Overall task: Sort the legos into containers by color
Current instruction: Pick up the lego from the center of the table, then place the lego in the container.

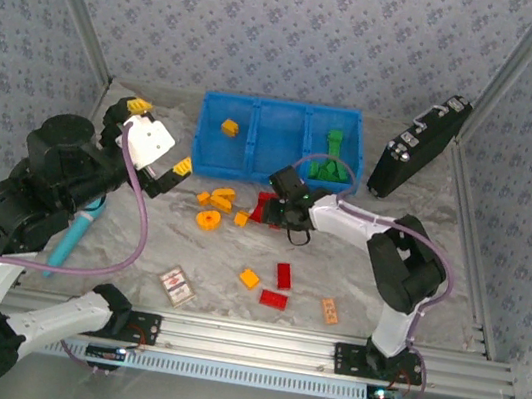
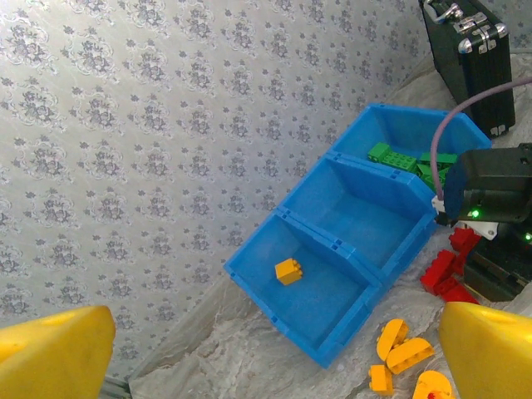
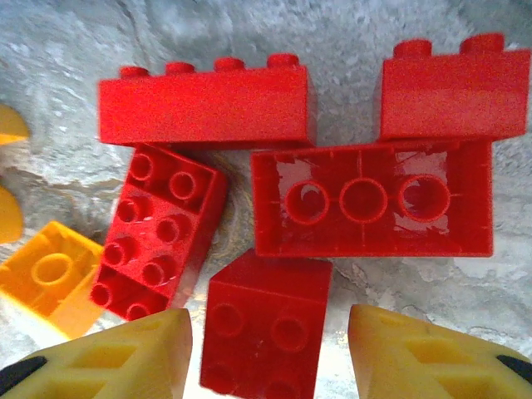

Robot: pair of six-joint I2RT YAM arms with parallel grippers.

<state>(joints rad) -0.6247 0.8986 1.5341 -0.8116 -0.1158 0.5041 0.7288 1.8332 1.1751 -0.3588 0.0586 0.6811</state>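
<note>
Red legos (image 3: 366,204) clustered tight; middle compartment (image 2: 366,220) open from above.

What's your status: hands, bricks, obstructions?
Left hand open, raised, empty. Right hand open, straddling red brick. Blue bin holds one orange brick, some green bricks; middle compartment empty. Neighbouring red bricks crowd it.

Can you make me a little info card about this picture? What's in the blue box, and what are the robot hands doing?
blue bin: three compartments in a row
left compartment: one orange brick
middle compartment: nothing in it
right compartment: green bricks
left gripper: open, raised, holding nothing
right gripper: open, low over the table, a red brick between its fingers with a gap on each side
on the table: red pile, orange ring
</note>
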